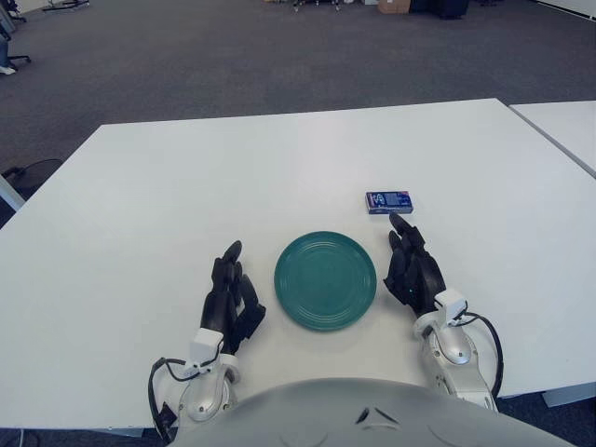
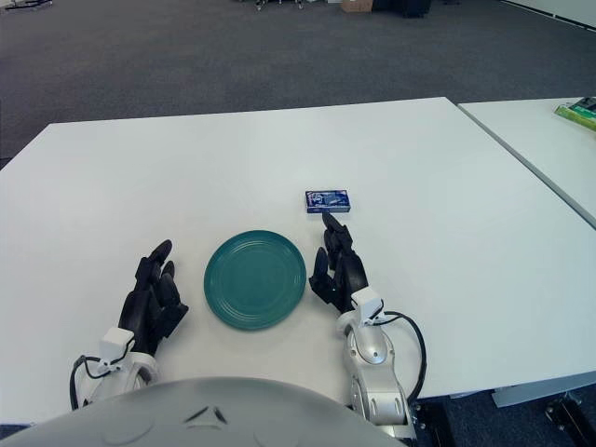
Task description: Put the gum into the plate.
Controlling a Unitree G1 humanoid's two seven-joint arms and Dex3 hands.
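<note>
A small blue gum pack [image 1: 389, 201] lies flat on the white table [image 1: 279, 177], right of centre. A round teal plate [image 1: 325, 279] sits empty near the front edge, below and left of the gum. My right hand [image 1: 412, 265] rests on the table just right of the plate, fingers open and stretched forward, fingertips a short way below the gum and not touching it. My left hand [image 1: 233, 296] rests open on the table left of the plate, holding nothing.
A second white table [image 2: 549, 149] stands to the right across a narrow gap, with a green object [image 2: 578, 112] at its far edge. Grey carpet lies beyond the table's far edge.
</note>
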